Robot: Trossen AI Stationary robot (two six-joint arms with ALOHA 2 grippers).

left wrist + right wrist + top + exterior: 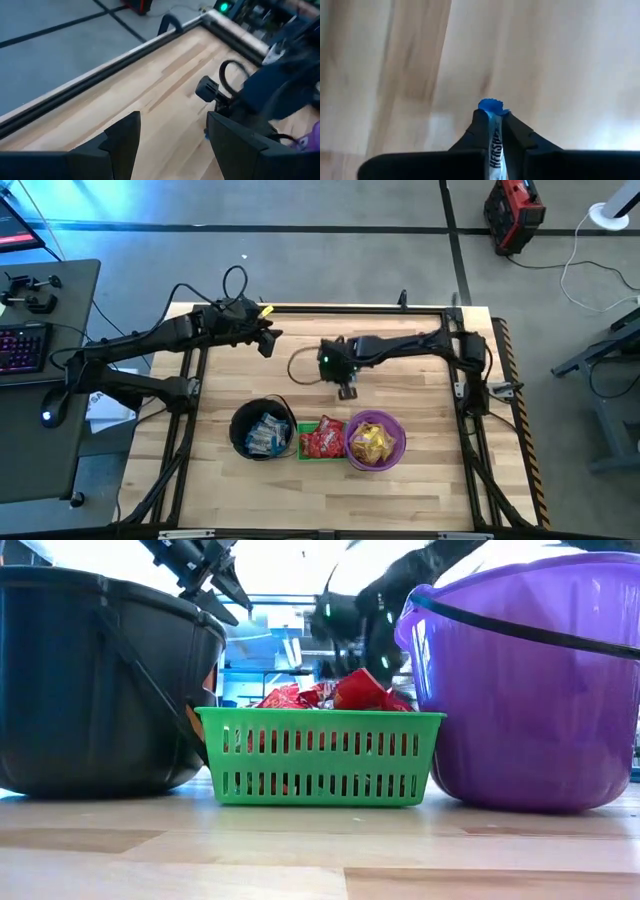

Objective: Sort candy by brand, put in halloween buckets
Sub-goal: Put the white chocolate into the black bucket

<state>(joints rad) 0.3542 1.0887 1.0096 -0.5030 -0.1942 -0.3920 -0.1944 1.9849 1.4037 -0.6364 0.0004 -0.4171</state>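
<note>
The right hand (492, 131) is closed on a blue-and-white wrapped candy (493, 145), pinched edgewise between the fingertips with its crimped blue end standing just proud of them. In the high view this hand (346, 389) hangs low over the bare wooden surface (420, 385), a little behind the row of containers. The left hand (266, 342) waits near the surface's far left edge, fingers partly open and holding nothing.

The three containers stand side by side near the middle of the surface: the black pail (262, 429) with blue-and-white candy, the green basket (320, 439) heaped with red wrappers, the purple bucket (375, 440) with yellow ones. No loose candy is visible elsewhere on the surface.

Judgement: the step in hand is the pickup of a blue-and-white piece, apparently among the last. The next move calls for lifting clear, carrying leftward past the green basket to above the black pail, and releasing there, clearing the pail's rim and handle.
</note>
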